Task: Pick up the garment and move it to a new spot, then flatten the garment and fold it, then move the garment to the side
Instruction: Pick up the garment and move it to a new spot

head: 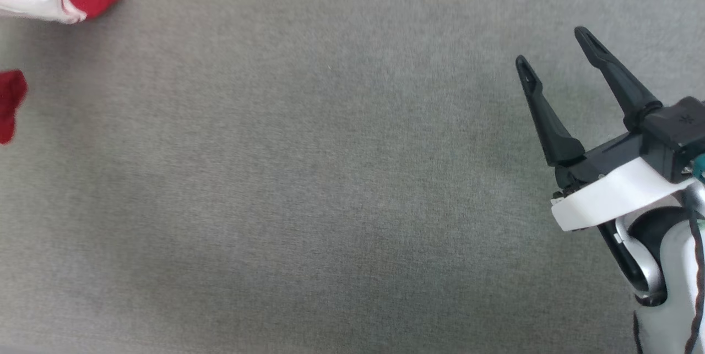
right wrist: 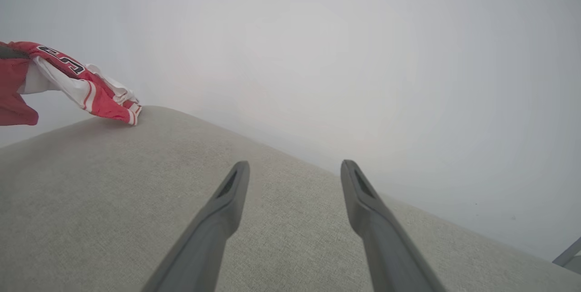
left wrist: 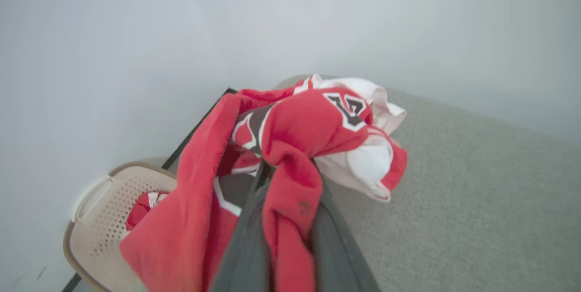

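red soft-fabric garment with white panels hangs bunched over the far left corner of the grey fabric worktop, pinched between the left jaws, while the right jaws stand spread well apart.

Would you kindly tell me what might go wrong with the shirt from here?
The left gripper pinches one fold of the shirt, so it may slip out. Loose fabric hangs by the basket and could snag there. The right gripper is open and far off, so no backup.
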Robot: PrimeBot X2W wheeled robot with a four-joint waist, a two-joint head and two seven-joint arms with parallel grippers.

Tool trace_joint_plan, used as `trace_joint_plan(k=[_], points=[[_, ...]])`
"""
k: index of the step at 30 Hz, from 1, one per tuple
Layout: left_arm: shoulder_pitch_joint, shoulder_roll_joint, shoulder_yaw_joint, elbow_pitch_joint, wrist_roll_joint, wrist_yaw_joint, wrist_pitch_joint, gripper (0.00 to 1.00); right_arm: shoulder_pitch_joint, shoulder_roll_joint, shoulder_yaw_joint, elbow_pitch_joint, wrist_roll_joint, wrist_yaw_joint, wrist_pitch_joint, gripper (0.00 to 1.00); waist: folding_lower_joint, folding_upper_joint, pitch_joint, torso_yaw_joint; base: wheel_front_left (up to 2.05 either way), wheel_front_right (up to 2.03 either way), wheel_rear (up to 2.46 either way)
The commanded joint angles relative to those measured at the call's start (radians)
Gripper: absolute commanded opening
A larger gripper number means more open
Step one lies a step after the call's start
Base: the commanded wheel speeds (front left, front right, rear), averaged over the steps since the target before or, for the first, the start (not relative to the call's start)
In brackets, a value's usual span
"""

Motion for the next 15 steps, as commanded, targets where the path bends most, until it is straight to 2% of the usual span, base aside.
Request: trace_joint_plan(k=[1, 7, 15], points=[[-0.024, 0.016, -0.015, -0.014, 0.016, -0.013, -0.019, 0.0, 0.018, 0.015, -0.009, 0.012, 0.003, -0.001, -0.017, 1.0, 0.0, 0.0, -0.063, 0.017, 0.0, 0.0, 0.0], [-0.075, 0.034, -0.07, -0.071, 0.054, -0.04, -0.054, 0.0, 0.054, 0.054, -0.033, 0.049, 0.012, -0.001, -0.05, 1.0, 0.0, 0.0, -0.148, 0.029, 0.0, 0.0, 0.0], [-0.074, 0.036, -0.152, -0.242, 0.052, -0.056, 0.001, 0.0, 0.096, 0.094, -0.08, 0.062, 0.013, -0.001, -0.076, 1.0, 0.0, 0.0, -0.22, 0.024, 0.0, 0.0, 0.0]])
